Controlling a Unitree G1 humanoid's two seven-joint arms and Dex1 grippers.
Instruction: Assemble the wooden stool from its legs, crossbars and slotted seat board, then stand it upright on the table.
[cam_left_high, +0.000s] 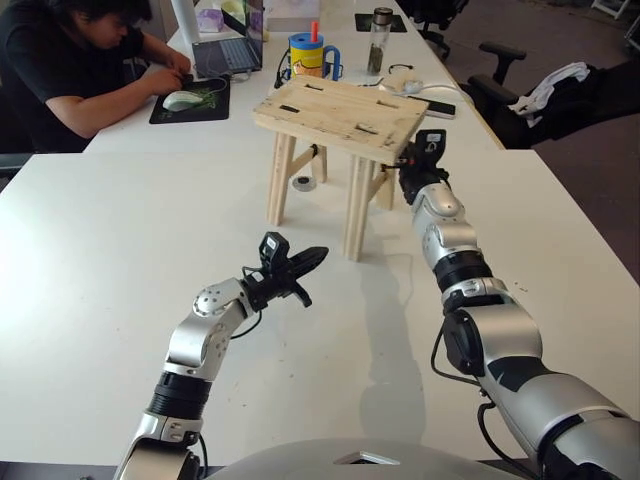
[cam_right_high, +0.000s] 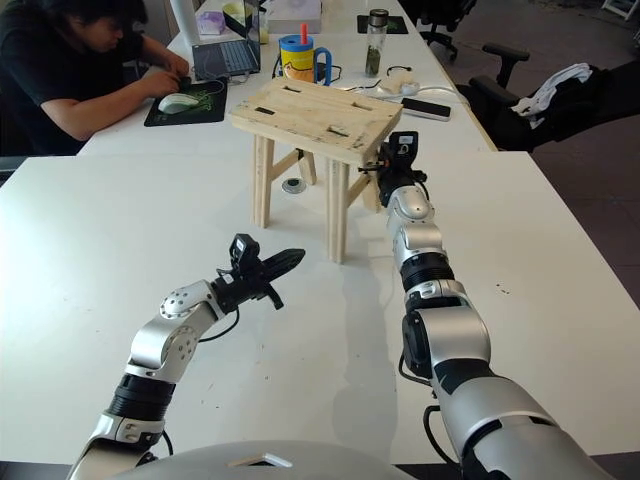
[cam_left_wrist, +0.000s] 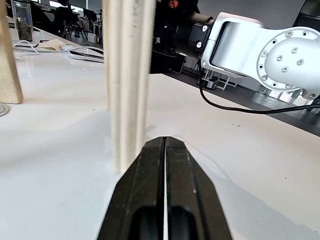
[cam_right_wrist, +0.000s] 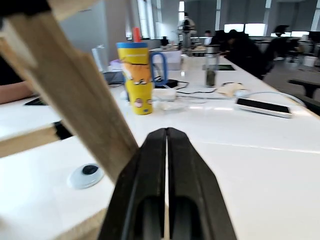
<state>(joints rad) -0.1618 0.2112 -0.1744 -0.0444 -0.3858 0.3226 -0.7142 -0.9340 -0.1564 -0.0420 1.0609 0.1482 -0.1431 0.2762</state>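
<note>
Stool (cam_left_high: 340, 118) stands upright on the table (cam_left_high: 110, 260), seemingly finished; left gripper (cam_left_wrist: 165, 141) and right gripper (cam_right_wrist: 166, 131), closed empty by its legs, should retreat gently.

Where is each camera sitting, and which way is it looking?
Left eye view: on the head, looking forward and down at the stool; both arms show.
Right eye view: beside it; shares that scene, both arms.
Left wrist view: on the left wrist, facing a stool leg past the shut left end effector; right arm beyond.
Right wrist view: on the right wrist, facing the yellow cup past the shut right end effector.
</note>
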